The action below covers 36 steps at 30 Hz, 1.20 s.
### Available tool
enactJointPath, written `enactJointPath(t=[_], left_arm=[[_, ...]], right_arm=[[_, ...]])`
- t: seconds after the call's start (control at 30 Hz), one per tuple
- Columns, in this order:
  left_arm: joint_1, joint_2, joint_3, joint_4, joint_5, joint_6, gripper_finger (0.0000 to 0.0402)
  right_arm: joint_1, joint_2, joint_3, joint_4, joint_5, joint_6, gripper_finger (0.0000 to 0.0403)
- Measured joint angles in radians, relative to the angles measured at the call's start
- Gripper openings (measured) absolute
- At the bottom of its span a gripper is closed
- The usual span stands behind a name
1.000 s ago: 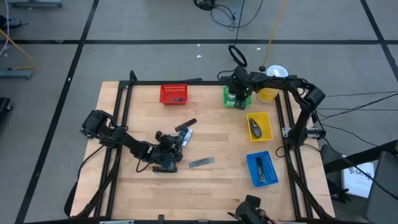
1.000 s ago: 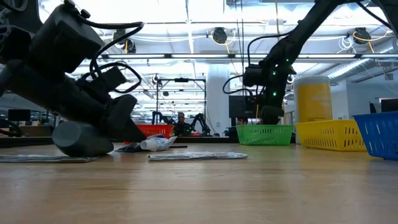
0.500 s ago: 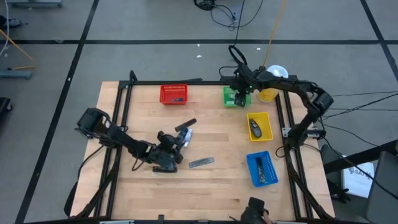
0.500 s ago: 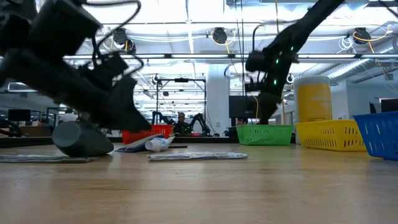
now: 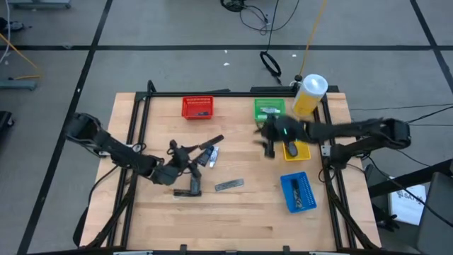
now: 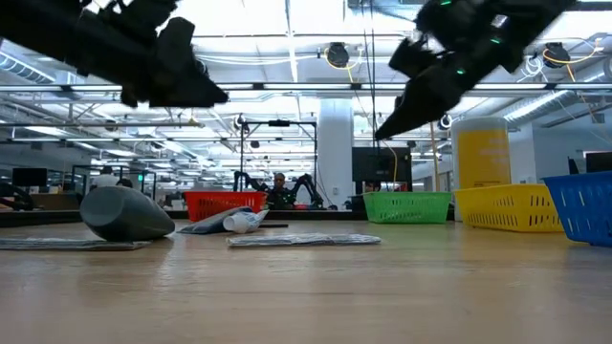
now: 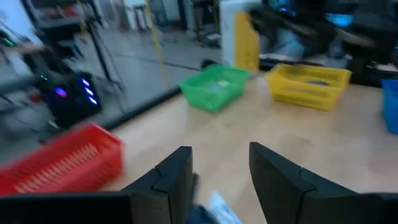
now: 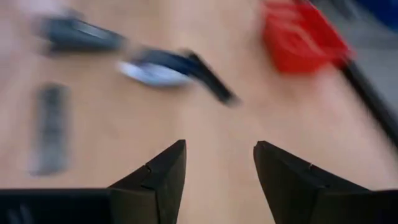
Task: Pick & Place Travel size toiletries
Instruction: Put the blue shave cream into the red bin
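Both grippers hang over the wooden tabletop (image 5: 241,212) with fingers parted and empty — left gripper (image 7: 219,177) over the small dark and silvery toiletry tubes (image 5: 207,154) mid-table, right gripper (image 8: 217,177) near the yellow plastic bin (image 5: 303,151).

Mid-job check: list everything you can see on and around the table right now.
bins: four; red bin and green bin at the far edge, yellow bin and blue bin on the right side.
bottle: one, yellow with white cap, far right corner.
loose toiletries: at least four, dark and silvery, mid-table; flat sachet, dark tube, small cluster.
binned toiletries: dark pieces in the red and blue bins; count unclear.
left gripper: open, empty, above the loose toiletries.
right gripper: open, empty, beside the yellow bin.
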Motion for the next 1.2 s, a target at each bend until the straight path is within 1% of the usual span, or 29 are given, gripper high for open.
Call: enactJointPath(t=[0.07, 0.13, 0.17, 0.27, 0.33, 0.37, 0.47, 0.53, 0.67, 0.77, 0.83, 0.93, 1.0, 1.07, 1.13, 1.2], left_arm=[[0.014, -0.033, 0.000, 0.000, -0.015, 0.076, 0.0156], [0.034, -0.064, 0.000, 0.000, -0.016, 0.141, 0.0156], [0.046, -0.078, 0.000, 0.000, -0.016, 0.158, 0.0156], [0.085, -0.119, 0.000, 0.000, -0.012, 0.203, 0.0156], [0.113, -0.151, 0.000, -0.001, -0.001, 0.231, 0.0156], [0.130, -0.173, 0.000, -0.009, 0.014, 0.238, 0.0156], [0.190, -0.252, 0.006, -0.074, 0.093, 0.242, 0.0156], [0.239, -0.296, 0.018, -0.172, 0.157, 0.211, 0.0156], [0.340, -0.335, 0.077, -0.468, 0.281, 0.049, 0.0156], [0.421, -0.328, 0.135, -0.703, 0.396, -0.108, 0.0156], [0.477, -0.294, 0.169, -0.810, 0.497, -0.204, 0.0156], [0.543, -0.234, 0.180, -0.890, 0.694, -0.266, 0.0157], [0.570, -0.191, 0.181, -0.883, 0.836, -0.269, 0.0161], [0.590, -0.144, 0.181, -0.880, 0.960, -0.277, 0.0177], [0.599, -0.089, 0.180, -0.879, 1.047, -0.290, 0.0203], [0.602, -0.036, 0.180, -0.867, 1.096, -0.304, 0.0233]], right_arm=[[0.093, 0.016, -0.104, 0.236, 0.005, 0.030, 0.0174], [0.169, 0.069, -0.184, 0.484, 0.061, 0.061, 0.0168], [0.201, 0.097, -0.216, 0.587, 0.108, 0.075, 0.0165], [0.266, 0.198, -0.254, 0.814, 0.231, 0.093, 0.0157], [0.286, 0.266, -0.251, 0.905, 0.284, 0.097, 0.0153], [0.290, 0.301, -0.241, 0.936, 0.295, 0.097, 0.0151], [0.285, 0.397, -0.196, 0.983, 0.294, 0.097, 0.0146], [0.278, 0.451, -0.165, 0.983, 0.294, 0.097, 0.0145], [0.268, 0.541, -0.119, 0.982, 0.294, 0.083, 0.0144], [0.255, 0.588, -0.100, 0.983, 0.290, 0.070, 0.0143], [0.241, 0.613, -0.091, 0.981, 0.290, 0.069, 0.0144], [0.216, 0.642, -0.088, 0.988, 0.290, 0.071, 0.0143], [0.202, 0.651, -0.090, 0.979, 0.290, 0.077, 0.0142], [0.192, 0.664, -0.088, 0.997, 0.289, 0.078, 0.0142], [0.189, 0.674, -0.088, 0.996, 0.288, 0.078, 0.0142], [0.189, 0.674, -0.089, 0.991, 0.287, 0.078, 0.0141]])
